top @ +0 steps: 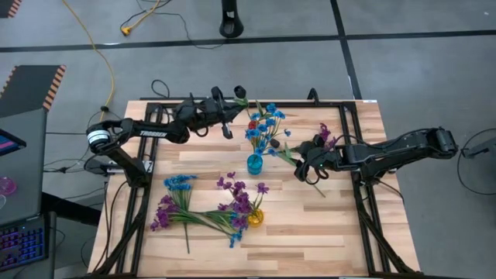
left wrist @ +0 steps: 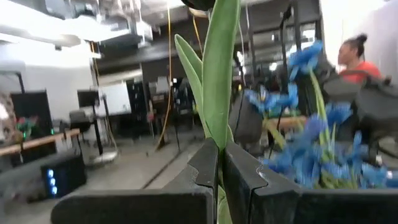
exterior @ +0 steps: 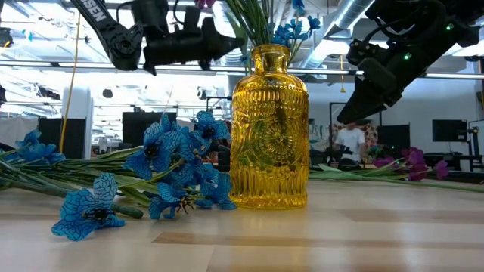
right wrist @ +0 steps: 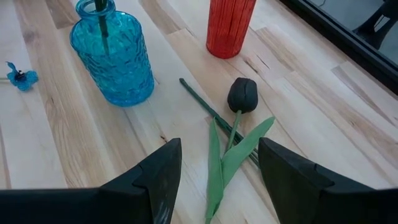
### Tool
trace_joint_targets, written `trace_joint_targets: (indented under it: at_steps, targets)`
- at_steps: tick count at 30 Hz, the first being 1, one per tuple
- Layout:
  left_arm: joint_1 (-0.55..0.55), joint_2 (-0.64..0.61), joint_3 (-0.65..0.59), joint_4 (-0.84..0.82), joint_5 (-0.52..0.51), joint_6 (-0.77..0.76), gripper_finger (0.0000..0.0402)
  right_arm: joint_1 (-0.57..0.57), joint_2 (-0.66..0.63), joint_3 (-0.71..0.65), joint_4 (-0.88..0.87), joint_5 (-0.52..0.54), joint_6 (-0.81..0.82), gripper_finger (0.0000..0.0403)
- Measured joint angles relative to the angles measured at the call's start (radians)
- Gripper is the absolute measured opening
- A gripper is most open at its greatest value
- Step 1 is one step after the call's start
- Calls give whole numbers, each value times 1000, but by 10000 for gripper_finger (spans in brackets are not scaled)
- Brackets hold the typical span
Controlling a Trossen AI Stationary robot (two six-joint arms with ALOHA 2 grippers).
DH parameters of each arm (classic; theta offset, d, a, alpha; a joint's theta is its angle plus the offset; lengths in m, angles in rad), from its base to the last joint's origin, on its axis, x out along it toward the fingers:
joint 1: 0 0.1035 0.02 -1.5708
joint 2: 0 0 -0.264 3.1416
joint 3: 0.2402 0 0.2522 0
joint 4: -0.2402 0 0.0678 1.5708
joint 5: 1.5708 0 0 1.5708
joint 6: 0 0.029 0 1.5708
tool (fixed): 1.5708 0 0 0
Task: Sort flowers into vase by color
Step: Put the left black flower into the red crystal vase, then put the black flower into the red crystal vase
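The left gripper [left wrist: 221,171], raised near the table's far edge, is pressed together on a green leafy stem [left wrist: 217,74]. The right gripper [right wrist: 217,165], fingers spread, hovers over a dark tulip bud [right wrist: 242,95] lying on the wood beside the blue vase [right wrist: 115,62] and red vase [right wrist: 229,26].

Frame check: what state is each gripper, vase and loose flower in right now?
Left gripper: shut on a green stem, raised.
Right gripper: open above the black tulip.
Black tulip: lying flat on the table.
Blue vase: upright, stem inside.
Red vase: upright.
Yellow vase: upright, holding stems.
Blue flowers: lying beside the yellow vase.
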Motion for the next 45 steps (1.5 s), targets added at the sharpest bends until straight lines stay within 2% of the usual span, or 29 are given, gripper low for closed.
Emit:
trace_joint_targets:
  at_steps: [8,12,27,31,35,40,45]
  targets:
    - [-1,0,0,-77,-44,14,0,0,0,0,0,0,0,240]
    - [-1,0,0,-96,-53,13,15,0,0,0,0,0,0,240]
    - [0,-12,0,-287,-98,-83,176,0,0,0,0,0,0,240]
    - [0,-64,0,-375,-98,-77,212,0,0,0,0,0,1,240]
    - [0,-148,0,-506,-99,-10,234,0,0,0,0,-1,2,240]
    - [0,-275,0,-734,-125,69,241,0,0,0,0,-1,2,240]
    - [0,-393,0,-961,-183,85,241,0,0,0,2,-1,38,240]
